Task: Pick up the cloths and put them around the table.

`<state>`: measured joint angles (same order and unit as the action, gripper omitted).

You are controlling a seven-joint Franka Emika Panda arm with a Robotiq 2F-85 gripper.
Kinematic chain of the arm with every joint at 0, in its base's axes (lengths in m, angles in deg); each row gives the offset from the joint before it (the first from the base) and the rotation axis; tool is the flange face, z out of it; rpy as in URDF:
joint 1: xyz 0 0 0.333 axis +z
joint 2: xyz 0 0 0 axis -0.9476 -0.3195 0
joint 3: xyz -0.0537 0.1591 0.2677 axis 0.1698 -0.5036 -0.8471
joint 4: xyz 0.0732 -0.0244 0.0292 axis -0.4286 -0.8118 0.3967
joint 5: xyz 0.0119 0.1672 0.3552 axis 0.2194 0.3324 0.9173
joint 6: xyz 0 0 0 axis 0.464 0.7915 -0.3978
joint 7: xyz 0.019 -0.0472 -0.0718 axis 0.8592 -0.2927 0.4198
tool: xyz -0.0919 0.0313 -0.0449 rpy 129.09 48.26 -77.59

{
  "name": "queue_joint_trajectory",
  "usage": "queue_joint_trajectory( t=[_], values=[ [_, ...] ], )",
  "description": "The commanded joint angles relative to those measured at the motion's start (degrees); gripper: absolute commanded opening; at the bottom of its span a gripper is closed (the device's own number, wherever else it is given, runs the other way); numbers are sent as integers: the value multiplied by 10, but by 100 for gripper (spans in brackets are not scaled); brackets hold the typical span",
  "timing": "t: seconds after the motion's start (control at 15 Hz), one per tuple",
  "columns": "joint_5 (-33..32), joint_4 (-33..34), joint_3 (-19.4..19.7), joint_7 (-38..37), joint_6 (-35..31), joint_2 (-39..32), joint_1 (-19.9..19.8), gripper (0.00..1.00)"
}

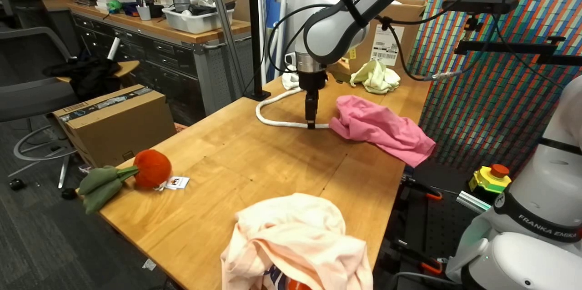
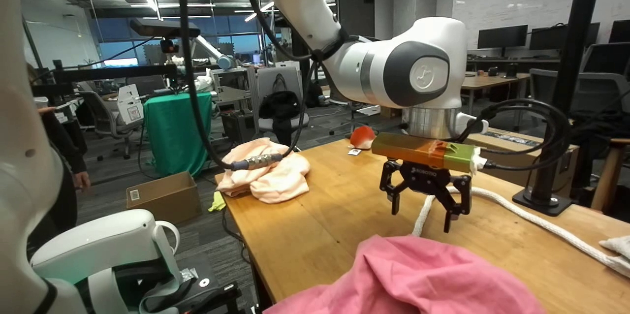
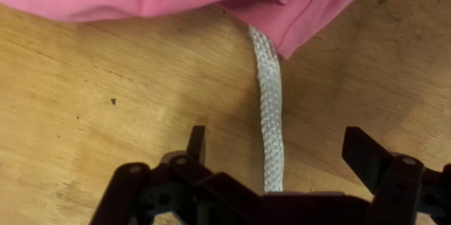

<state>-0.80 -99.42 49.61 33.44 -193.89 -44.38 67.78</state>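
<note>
Over the wooden table my gripper points straight down, its jaws wide apart with nothing held. White rope passes below, between the fingertips in the wrist view. A pink cloth lies crumpled beside the gripper, partly over the table edge; its near corner covers the rope's end. At another end of the table is a pale peach cloth, bunched up, also visible in an exterior view. A yellow-green cloth sits past the pink one. A whitish cloth is partly hidden behind the arm.
The white rope curves across the tabletop. A red round toy with a green stem lies at a table corner. A black post stands on the table edge. A cardboard box rises behind the yellow-green cloth.
</note>
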Motion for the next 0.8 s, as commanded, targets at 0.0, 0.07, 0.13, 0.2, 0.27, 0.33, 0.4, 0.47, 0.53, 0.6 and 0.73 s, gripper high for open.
queue_joint_trajectory(
  t=[0.0, 0.07, 0.13, 0.2, 0.27, 0.33, 0.4, 0.47, 0.53, 0.6, 0.73],
  values=[
    [25, -5, -12, 12, -4, 5, -7, 100],
    [28, -7, -13, 12, -5, 5, -7, 100],
    [32, -9, -14, 14, -7, 4, -6, 100],
    [28, -11, -14, 13, -10, 3, -5, 100],
    [28, -13, -15, 15, -12, 1, -6, 100],
    [24, -15, -14, 13, -17, 0, -6, 100],
    [21, -16, -13, 13, -22, -1, -6, 100],
    [23, -17, -13, 17, -26, -3, -8, 100],
    [19, -18, -12, 16, -34, -4, -8, 100],
    [21, -19, -13, 19, -38, -6, -9, 100],
    [21, -20, -12, 21, -47, -10, -11, 100]
  ],
)
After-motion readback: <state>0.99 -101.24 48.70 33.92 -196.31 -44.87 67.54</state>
